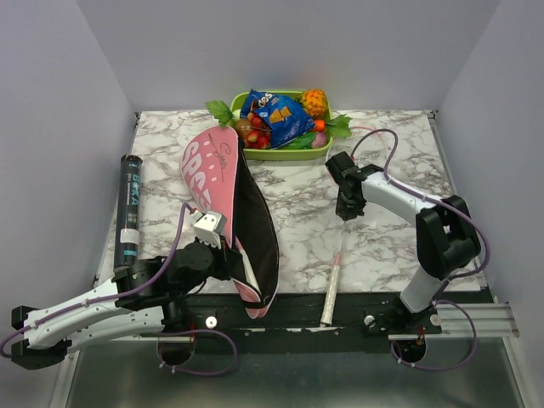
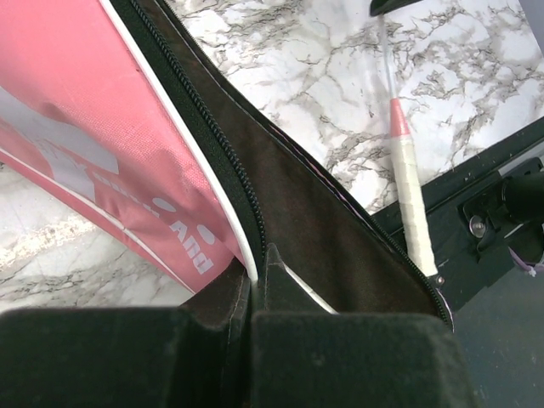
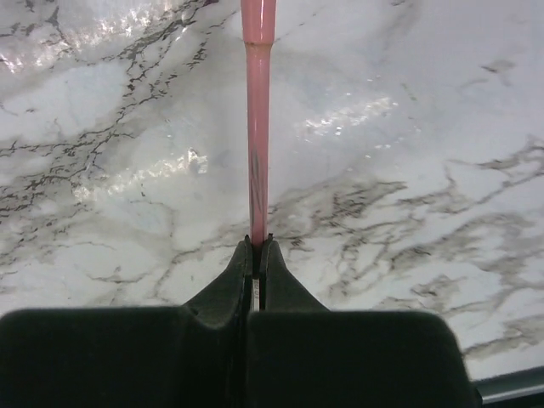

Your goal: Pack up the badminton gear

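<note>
Down at the near left, the left gripper (image 1: 228,255) has its jaws pressed together on the white-piped rim of the pink bag (image 1: 211,170), right beside the zip. The wrist view confirms it, with the left gripper (image 2: 257,285) pinching that rim and the pink panel (image 2: 119,127) rising off to one side. The bag lies open across the left half of the marble table (image 1: 391,246), pink flap on the left, dark lining (image 1: 257,225) gaping on the right, its narrow end over the near edge.

Over to the right gripper (image 1: 344,212), out in the middle of the table and pointing down. Its jaws are clamped tight on the thin pink shaft (image 3: 257,161) of a racket (image 1: 333,280); the right wrist view shows the right gripper (image 3: 257,252) with the shaft nipped between its fingertips. From there the racket runs back toward the near edge. Its white handle (image 1: 330,297) lies on the marble with the butt end over the black rail, and it is just beside the open bag but not touching it. The racket's head cannot be made out.

A black tube (image 1: 130,208) lies along the left side of the table, apart from the bag. At the far edge sits a green tray (image 1: 255,154) with toy fruit and a blue snack packet (image 1: 276,115), the bag's wide end close beside it
</note>
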